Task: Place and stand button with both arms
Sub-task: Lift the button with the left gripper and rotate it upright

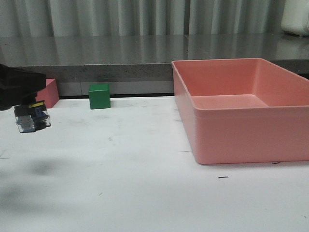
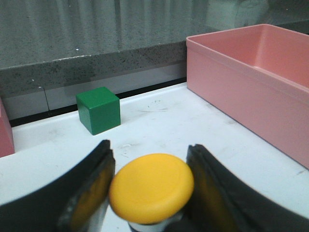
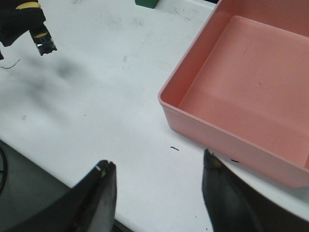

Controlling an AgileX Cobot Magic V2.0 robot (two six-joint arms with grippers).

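Above the table [image 1: 120,183], left hand [image 2: 149,186] clamps the button [image 2: 151,187].

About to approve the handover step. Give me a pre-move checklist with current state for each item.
1. Yellow-capped push-button with black body and clear base held by left end effector: ok, fingers flank the cap.
2. Button off the white table: ok, its shadow lies below it.
3. Right end effector open and empty: ok.
4. Bare table between the button and the pink plastic bin: ok.
5. Green cube and pink block away from the button: ok, both sit back by the wall.
6. Grip firmness on the button body: cannot tell, the cap hides the contact.
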